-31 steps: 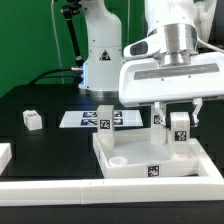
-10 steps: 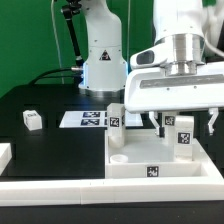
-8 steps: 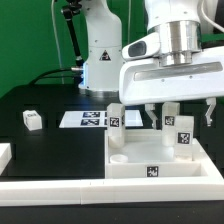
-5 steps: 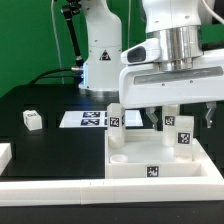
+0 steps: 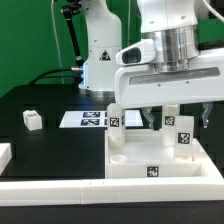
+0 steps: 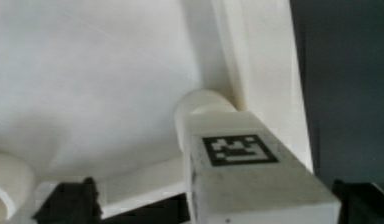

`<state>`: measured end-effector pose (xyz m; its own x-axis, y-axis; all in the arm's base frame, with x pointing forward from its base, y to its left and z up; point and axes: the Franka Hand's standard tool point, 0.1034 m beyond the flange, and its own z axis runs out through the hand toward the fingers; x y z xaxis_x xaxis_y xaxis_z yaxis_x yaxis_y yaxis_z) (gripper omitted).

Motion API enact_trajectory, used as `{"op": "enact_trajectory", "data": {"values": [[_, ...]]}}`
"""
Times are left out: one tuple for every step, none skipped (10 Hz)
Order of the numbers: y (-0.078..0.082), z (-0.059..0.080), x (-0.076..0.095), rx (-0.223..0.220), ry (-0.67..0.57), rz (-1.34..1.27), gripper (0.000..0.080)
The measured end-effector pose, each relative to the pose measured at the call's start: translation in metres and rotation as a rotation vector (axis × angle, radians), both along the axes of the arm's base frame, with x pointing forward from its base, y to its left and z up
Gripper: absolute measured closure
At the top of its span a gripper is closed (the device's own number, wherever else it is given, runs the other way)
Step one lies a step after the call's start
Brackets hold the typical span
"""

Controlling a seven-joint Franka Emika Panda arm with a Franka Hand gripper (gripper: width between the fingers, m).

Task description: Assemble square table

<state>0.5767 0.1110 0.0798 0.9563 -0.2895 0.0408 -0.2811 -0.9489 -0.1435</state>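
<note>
Nearest the exterior camera, we are looking at a long white border rail point(image 5: 60, 190) lying across the front of the black table point(image 5: 50, 150). Just behind it the square table's slab point(image 5: 190, 170) is lying flat with its raised rim upward. A black-and-white tag point(image 5: 153, 171) is showing on its front wall, and a round socket point(image 5: 120, 157) in its near corner on the exterior view's left.

Along the slab's side on the exterior view's right, a right-side leg point(image 5: 183, 138) is standing upright with its tag facing us. A second leg point(image 5: 170, 118) is rising just behind it. The gripper point(image 5: 178, 118) is hanging over these two with its jaws spread wide, and we are seeing nothing clamped.

From the wrist camera we are seeing a tagged leg point(image 6: 242, 150) standing in the angle of the raised rim point(image 6: 251, 50). The dark fingertips point(image 6: 73, 200) are flanking it: one is plainly apart from it, while we cannot tell whether the other is touching.

At the slab's far corner on the exterior view's left, a far-left leg point(image 5: 114, 120) is standing upright. Beyond it the marker board point(image 5: 85, 118) is lying flat, and a loose leg point(image 5: 32, 119) is sitting alone, well apart on the exterior view's left. Farthest back, the white robot base point(image 5: 100, 55) is standing.
</note>
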Motion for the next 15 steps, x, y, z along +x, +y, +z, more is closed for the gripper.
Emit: {"op": "enact_trajectory", "data": {"values": [[0.000, 0.000, 0.000, 0.000, 0.001, -0.008, 0.0185], [0.000, 0.000, 0.000, 0.006, 0.010, -0.080, 0.0335], [0.000, 0.000, 0.000, 0.013, 0.021, -0.165, 0.0481], [0.000, 0.000, 0.000, 0.019, 0.030, -0.240, 0.0511], [0.000, 0.000, 0.000, 0.025, 0.039, -0.309, 0.0511], [0.000, -0.001, 0.000, 0.030, 0.047, -0.370, 0.0511], [0.001, -0.001, 0.002, 0.040, 0.060, -0.483, 0.0511], [0.002, -0.001, 0.007, 0.049, 0.061, -0.570, 0.0511], [0.003, -0.001, 0.010, 0.075, 0.079, -0.718, 0.0511], [0.004, -0.001, 0.011, 0.108, 0.105, -0.881, 0.0511], [0.003, -0.001, 0.012, 0.153, 0.132, -1.047, 0.0509], [0.002, -0.002, 0.016, 0.194, 0.131, -1.179, 0.0509], [-0.001, -0.002, 0.022, 0.235, 0.117, -1.298, 0.0509], [-0.003, -0.002, 0.025, 0.250, 0.109, -1.363, 0.0509], [-0.002, -0.002, 0.025, 0.248, 0.108, -1.359, 0.0509]]}}
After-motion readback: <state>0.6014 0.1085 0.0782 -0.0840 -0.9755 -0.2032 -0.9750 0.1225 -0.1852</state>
